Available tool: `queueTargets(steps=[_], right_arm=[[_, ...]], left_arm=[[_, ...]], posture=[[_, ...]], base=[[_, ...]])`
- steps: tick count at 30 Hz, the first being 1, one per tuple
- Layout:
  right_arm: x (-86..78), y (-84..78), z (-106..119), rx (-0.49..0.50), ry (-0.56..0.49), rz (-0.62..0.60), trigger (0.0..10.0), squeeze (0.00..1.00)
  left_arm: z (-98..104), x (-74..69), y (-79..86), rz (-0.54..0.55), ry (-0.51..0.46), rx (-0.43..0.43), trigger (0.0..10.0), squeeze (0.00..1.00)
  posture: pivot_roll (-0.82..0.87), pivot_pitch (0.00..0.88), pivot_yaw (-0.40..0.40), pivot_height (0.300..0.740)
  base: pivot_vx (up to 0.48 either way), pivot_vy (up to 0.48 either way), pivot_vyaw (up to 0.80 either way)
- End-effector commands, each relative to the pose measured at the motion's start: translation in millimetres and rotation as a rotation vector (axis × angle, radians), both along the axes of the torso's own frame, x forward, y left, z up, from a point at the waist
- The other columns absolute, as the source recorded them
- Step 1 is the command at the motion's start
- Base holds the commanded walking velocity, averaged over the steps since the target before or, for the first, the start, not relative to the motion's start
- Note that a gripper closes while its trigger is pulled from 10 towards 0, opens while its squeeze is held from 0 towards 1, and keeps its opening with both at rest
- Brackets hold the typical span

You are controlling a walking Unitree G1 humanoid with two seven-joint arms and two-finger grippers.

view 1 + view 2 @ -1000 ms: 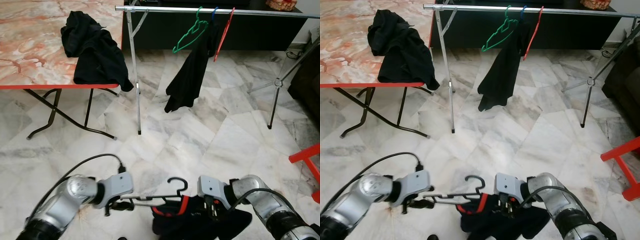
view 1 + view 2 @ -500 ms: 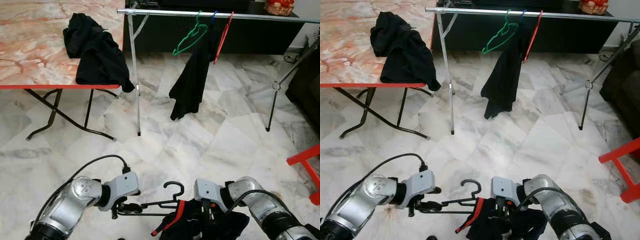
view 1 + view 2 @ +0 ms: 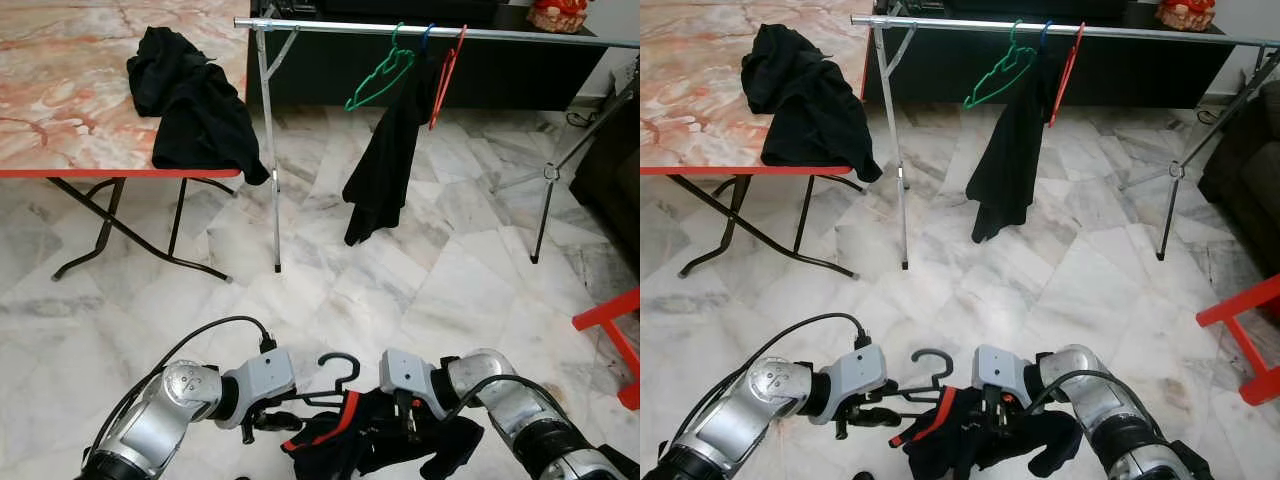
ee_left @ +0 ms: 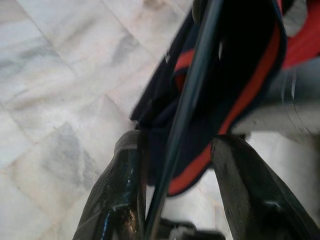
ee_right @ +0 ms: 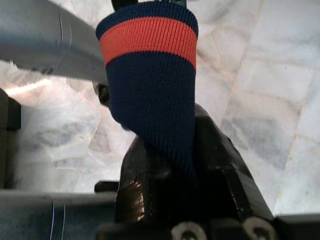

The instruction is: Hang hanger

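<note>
A black hanger [image 3: 338, 368] is held low over the floor with its hook up. My left gripper [image 3: 266, 414] is shut on its bar, and in the left wrist view the bar [image 4: 190, 110] runs between the two black fingers [image 4: 122, 185]. A dark navy garment with a red band [image 3: 372, 446] is draped over the hanger's right part. My right gripper [image 3: 410, 428] is shut on that garment, and the right wrist view has its red-banded cuff [image 5: 149, 46] sticking out from between the fingers [image 5: 215, 170]. The steel clothes rail [image 3: 330, 25] stands across the room ahead.
On the rail hang a green hanger [image 3: 380, 76], a black garment [image 3: 388, 160] and a red hanger [image 3: 446, 72]. A marble-topped folding table [image 3: 60, 90] at the left carries black clothes [image 3: 195, 105]. A red stool [image 3: 612, 328] stands at the right.
My left gripper has moved right along the hanger's bar, closer to my right gripper. The navy garment now spreads further left over the hanger's bar.
</note>
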State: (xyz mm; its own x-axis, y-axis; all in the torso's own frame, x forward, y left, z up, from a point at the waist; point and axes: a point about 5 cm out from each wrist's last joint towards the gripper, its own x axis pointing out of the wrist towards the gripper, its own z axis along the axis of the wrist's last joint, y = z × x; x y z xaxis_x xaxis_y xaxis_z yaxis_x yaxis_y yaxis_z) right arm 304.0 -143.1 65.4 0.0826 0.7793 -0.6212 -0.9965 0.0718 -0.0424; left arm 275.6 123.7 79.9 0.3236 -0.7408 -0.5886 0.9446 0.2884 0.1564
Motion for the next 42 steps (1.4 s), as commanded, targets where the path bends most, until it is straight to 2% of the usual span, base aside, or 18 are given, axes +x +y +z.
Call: queueTargets(steps=[1, 6, 7, 9, 10, 12, 13, 15, 19, 21, 23, 24, 25, 33, 34, 35, 41, 42], right_arm=[[1.4, 1.5, 5, 0.033, -0.005, 0.013, 10.0, 0.00], [0.6, 0.9, 5, 0.030, 0.000, 0.021, 10.0, 0.00], [0.3, 0.6, 5, 0.030, 0.001, 0.022, 10.0, 0.00], [0.3, 0.6, 5, 0.030, 0.001, 0.022, 10.0, 0.00], [0.2, 0.2, 5, 0.028, 0.003, 0.023, 10.0, 0.00], [0.1, 0.0, 5, 0.028, 0.005, 0.023, 10.0, 0.00], [0.0, 0.0, 5, 0.030, 0.006, 0.025, 10.0, 0.00], [0.0, 0.1, 5, 0.031, 0.006, 0.025, 10.0, 0.00], [-0.8, 1.0, 5, 0.032, 0.011, 0.037, 10.0, 0.00], [-1.0, 1.2, 5, 0.030, 0.012, 0.039, 10.0, 0.00], [-1.8, 1.7, 4, 0.030, 0.015, 0.045, 10.0, 0.00], [-1.8, 1.7, 4, 0.030, 0.015, 0.045, 10.0, 0.00], [-2.5, 2.2, 3, 0.032, 0.019, 0.048, 10.0, 0.00], [-3.7, 3.0, 2, 0.035, 0.025, 0.052, 10.0, 0.00], [-3.7, 3.0, 2, 0.035, 0.025, 0.052, 10.0, 0.00], [-3.6, 3.0, 2, 0.035, 0.025, 0.052, 10.0, 0.00], [-2.6, 2.4, 5, 0.039, 0.026, 0.056, 10.0, 0.00], [-2.3, 2.4, 5, 0.038, 0.024, 0.057, 10.0, 0.00]], left_arm=[[-3, -1.6, -5.5, -0.005, 0.015, -0.014, 10.0, 0.00], [-2, -2.3, -9.7, -0.018, 0.018, -0.026, 10.0, 0.00], [-1, -1.8, -10.3, -0.015, 0.016, -0.032, 9.3, 0.00], [-1, -1.8, -10.3, -0.015, 0.016, -0.032, 9.3, 0.00], [0, -1.1, -11.5, -0.013, 0.015, -0.042, 3.7, 0.00], [1, -0.8, -12.6, -0.012, 0.014, -0.048, 3.7, 0.00], [1, -1.0, -13.1, -0.014, 0.015, -0.047, 3.1, 0.00], [0, -0.9, -13.1, -0.014, 0.015, -0.047, 3.4, 0.00], [2, -0.7, -13.1, -0.013, 0.016, -0.057, 2.8, 0.00], [3, -0.6, -13.1, -0.014, 0.015, -0.060, 2.8, 0.00], [5, -1.2, -14.1, -0.022, 0.017, -0.072, 6.4, 0.00], [5, -1.2, -14.1, -0.022, 0.017, -0.072, 6.4, 0.00], [5, -2.0, -15.5, -0.029, 0.021, -0.081, 10.0, 0.00], [8, -6.0, -22.9, -0.076, 0.035, -0.125, 10.0, 0.00], [9, -6.1, -23.9, -0.082, 0.031, -0.135, 10.0, 0.89], [10, -5.6, -24.1, -0.081, 0.027, -0.138, 10.0, 1.00], [12, -4.4, -22.7, -0.088, 0.029, -0.131, 10.0, 1.00], [12, -3.6, -23.2, -0.090, 0.023, -0.128, 10.0, 0.00]], posture=[[0.03, 0.197, -0.105, 0.740], [0.03, 0.197, -0.106, 0.740], [0.03, 0.197, -0.106, 0.740], [0.03, 0.197, -0.106, 0.740], [0.03, 0.199, -0.107, 0.740], [0.03, 0.199, -0.107, 0.740], [0.03, 0.199, -0.107, 0.740], [0.03, 0.199, -0.107, 0.740], [0.03, 0.199, -0.106, 0.740], [0.03, 0.199, -0.106, 0.740], [0.04, 0.199, -0.106, 0.740], [0.04, 0.199, -0.106, 0.740], [0.04, 0.199, -0.105, 0.740], [0.03, 0.198, -0.103, 0.740], [0.03, 0.198, -0.103, 0.740], [0.03, 0.198, -0.103, 0.740], [0.03, 0.195, -0.102, 0.740], [0.03, 0.196, -0.101, 0.740]], base=[[0.000, 0.000, 0.00], [0.000, 0.000, 0.00], [0.000, 0.000, 0.00], [0.000, 0.000, 0.00], [0.000, 0.000, 0.00], [0.000, 0.000, 0.00], [0.000, 0.000, 0.00], [0.000, 0.000, 0.00], [0.000, 0.000, 0.00], [0.000, 0.000, 0.00], [0.000, 0.000, 0.00], [0.000, 0.000, 0.00], [0.000, 0.000, 0.00], [0.000, 0.000, 0.00], [0.000, 0.000, 0.00], [0.000, 0.000, 0.00], [0.000, 0.000, 0.00], [0.000, 0.000, 0.00]])
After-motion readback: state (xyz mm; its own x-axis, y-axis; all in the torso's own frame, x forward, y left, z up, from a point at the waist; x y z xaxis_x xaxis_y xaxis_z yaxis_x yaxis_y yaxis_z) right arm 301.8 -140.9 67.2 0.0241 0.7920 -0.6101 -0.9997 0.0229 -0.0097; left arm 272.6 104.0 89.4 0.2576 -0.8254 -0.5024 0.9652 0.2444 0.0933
